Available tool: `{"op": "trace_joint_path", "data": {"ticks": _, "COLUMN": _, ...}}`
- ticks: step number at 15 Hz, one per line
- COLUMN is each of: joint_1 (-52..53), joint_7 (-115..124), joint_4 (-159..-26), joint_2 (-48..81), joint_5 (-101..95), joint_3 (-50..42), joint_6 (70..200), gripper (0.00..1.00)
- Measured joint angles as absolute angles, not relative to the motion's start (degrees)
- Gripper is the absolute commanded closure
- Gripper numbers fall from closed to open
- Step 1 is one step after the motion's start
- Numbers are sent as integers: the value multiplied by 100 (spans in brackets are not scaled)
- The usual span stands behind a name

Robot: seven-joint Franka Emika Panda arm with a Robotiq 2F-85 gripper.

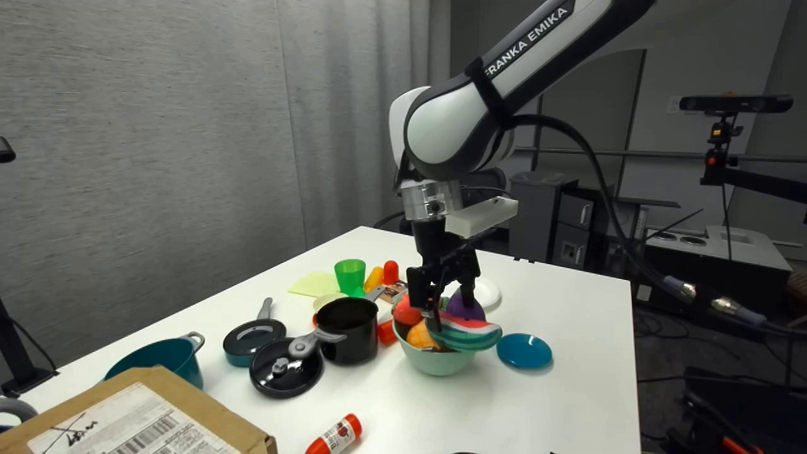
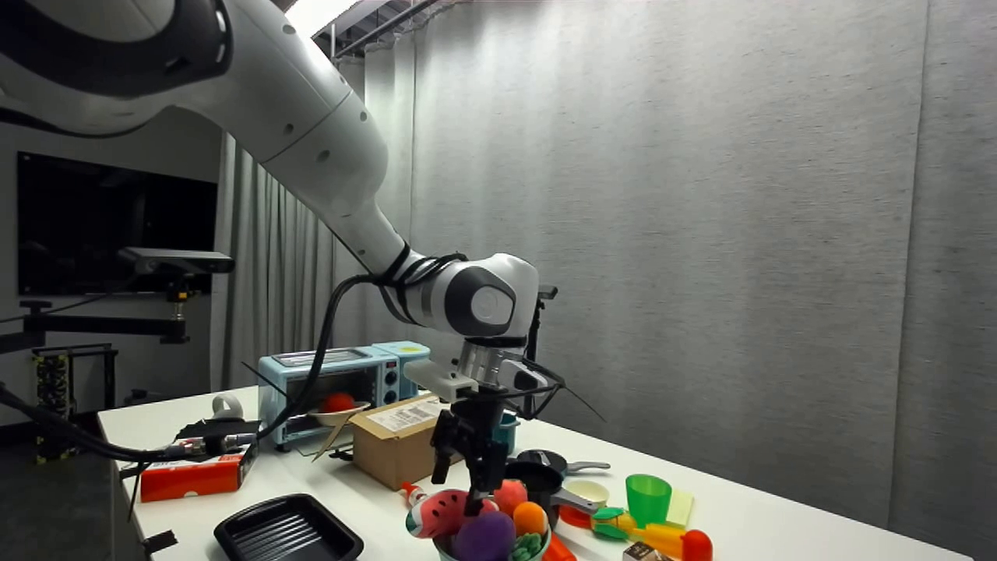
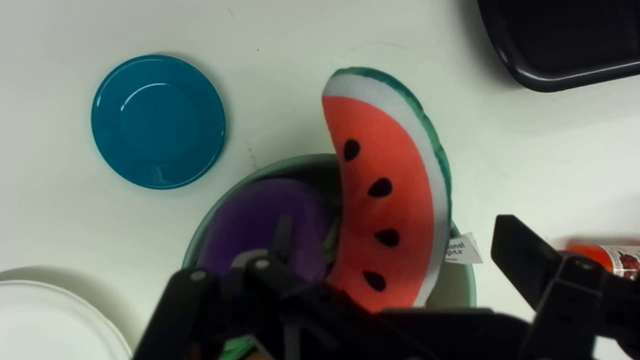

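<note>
I can see a dark lid (image 1: 277, 380) just beside the black pot (image 1: 353, 340), and a frying pan (image 1: 252, 337) and a green cup (image 1: 350, 276) near that pot. Well apart from it are a cardboard box (image 2: 389, 456) (its barcoded label (image 1: 135, 422) faces upward), a light-blue oven (image 2: 360, 370) and a grooved black tray (image 2: 288, 534).

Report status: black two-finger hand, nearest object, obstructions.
Hand open, no grip. Stuffed red watermelon crescent beneath, in round pale-green bowl, one end past rim. Rounded purple toy may crowd hand; contact unclear.
</note>
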State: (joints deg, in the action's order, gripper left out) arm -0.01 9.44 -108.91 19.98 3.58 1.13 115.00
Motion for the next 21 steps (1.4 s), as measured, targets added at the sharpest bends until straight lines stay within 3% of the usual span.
{"op": "trace_joint_path", "data": {"ticks": 1, "joint_1": -1, "joint_7": 952, "joint_4": -10891, "joint_2": 2009, "joint_5": 376, "joint_3": 109, "joint_6": 11533, "gripper": 25}}
{"op": "trace_joint_path", "data": {"ticks": 3, "joint_1": -1, "joint_7": 956, "joint_4": -10891, "joint_2": 2030, "joint_5": 395, "joint_3": 103, "joint_6": 11601, "gripper": 35}}
{"op": "trace_joint_path", "data": {"ticks": 11, "joint_1": -2, "joint_7": 956, "joint_4": -10900, "joint_2": 2036, "joint_5": 395, "joint_3": 84, "joint_6": 11753, "gripper": 97}}
{"op": "trace_joint_path", "data": {"ticks": 21, "joint_1": -142, "joint_7": 662, "joint_4": -10620, "joint_2": 965, "joint_5": 719, "joint_3": -81, "joint_6": 12089, "gripper": 99}}
